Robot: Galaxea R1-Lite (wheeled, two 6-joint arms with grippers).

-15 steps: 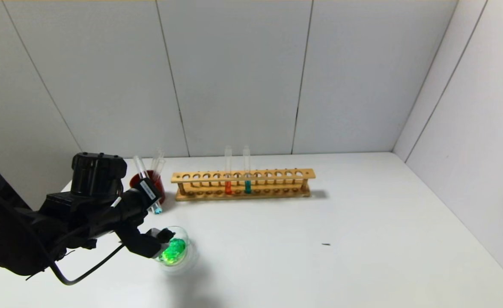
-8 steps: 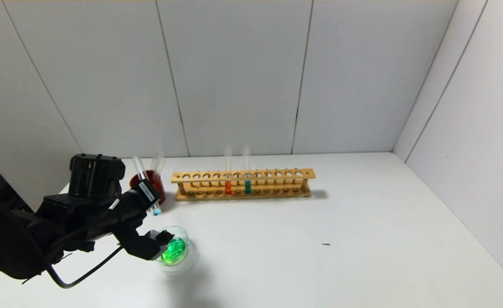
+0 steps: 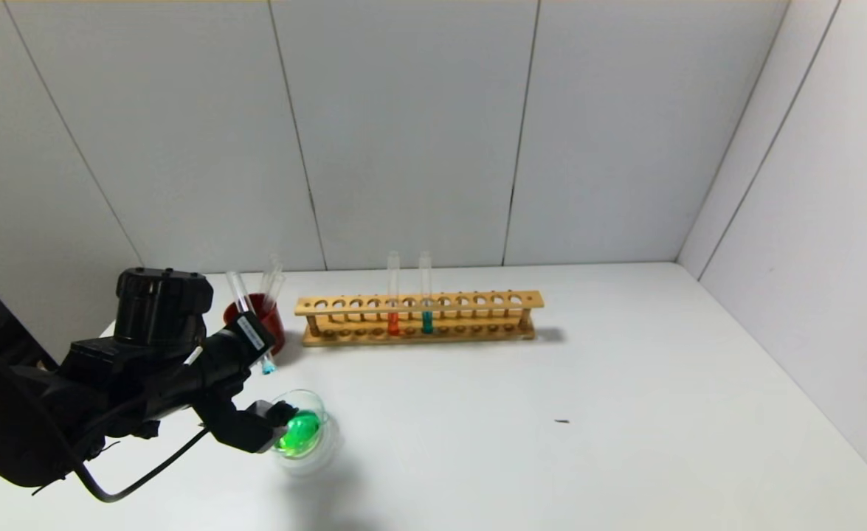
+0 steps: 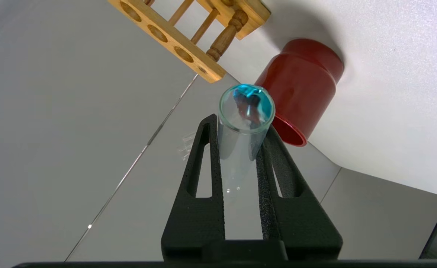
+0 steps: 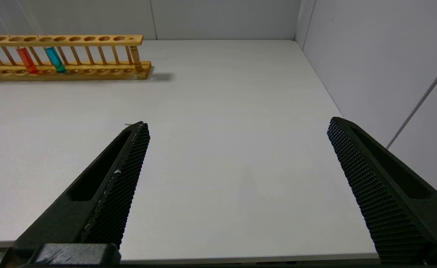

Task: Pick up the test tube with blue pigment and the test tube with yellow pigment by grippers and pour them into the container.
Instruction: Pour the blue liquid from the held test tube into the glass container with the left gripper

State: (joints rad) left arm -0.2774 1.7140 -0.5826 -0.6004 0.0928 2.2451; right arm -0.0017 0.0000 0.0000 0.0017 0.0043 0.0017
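the slim clear glass test tube with blue pigment [image 4: 245,123] is clamped in the black two-fingered left gripper [image 4: 240,149] beside the small clear glass container [image 3: 308,426] — holding bright green liquid, so pouring appears finished. disposal into the dark red opaque cup [image 3: 265,318], already holding empty tubes, seems next — the right gripper [image 5: 237,186] is held wide apart, idle.

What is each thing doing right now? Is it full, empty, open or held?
test tube with blue pigment: held, nearly empty
left gripper: shut on it
right gripper: open, empty
container: holds green liquid
red cup: holds empty tubes
rack: holds orange and teal tubes
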